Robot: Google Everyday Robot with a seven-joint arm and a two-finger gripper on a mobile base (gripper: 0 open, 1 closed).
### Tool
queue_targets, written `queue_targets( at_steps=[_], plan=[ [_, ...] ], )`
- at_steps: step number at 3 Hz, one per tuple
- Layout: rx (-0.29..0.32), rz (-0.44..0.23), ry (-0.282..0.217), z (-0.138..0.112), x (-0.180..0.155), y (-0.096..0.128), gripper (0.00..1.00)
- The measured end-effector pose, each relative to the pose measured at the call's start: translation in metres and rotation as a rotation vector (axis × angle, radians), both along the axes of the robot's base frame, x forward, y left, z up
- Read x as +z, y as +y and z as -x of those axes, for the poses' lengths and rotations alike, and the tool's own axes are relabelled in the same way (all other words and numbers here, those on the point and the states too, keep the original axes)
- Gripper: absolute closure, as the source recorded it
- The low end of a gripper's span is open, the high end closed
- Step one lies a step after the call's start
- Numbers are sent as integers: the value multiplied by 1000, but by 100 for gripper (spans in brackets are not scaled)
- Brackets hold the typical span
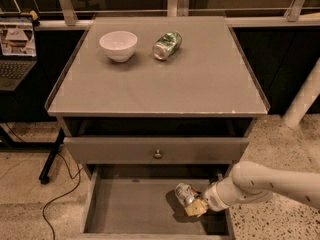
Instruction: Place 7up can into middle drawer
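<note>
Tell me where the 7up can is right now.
In the camera view, the 7up can is inside the open middle drawer, toward the picture's right side, directly beside the gripper, which reaches in from the right.

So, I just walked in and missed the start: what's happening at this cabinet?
The robot's arm reaches in from the right, and its gripper is down inside the open middle drawer, right against the 7up can. The can sits within the drawer's walls, toward the right side. Whether it has been let go is not clear. On the cabinet top are a white bowl and a green can lying on its side.
</note>
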State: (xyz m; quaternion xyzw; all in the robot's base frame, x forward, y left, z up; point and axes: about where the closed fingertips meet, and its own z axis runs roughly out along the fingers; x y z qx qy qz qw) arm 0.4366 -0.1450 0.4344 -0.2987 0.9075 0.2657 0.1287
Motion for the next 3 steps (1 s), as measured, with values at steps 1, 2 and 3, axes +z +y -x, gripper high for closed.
queue_targets(
  at_steps=[1,2,3],
  plan=[
    [0,0,0,0,0,0,58],
    [0,0,0,0,0,0,35],
    [0,0,0,0,0,0,11]
  ],
)
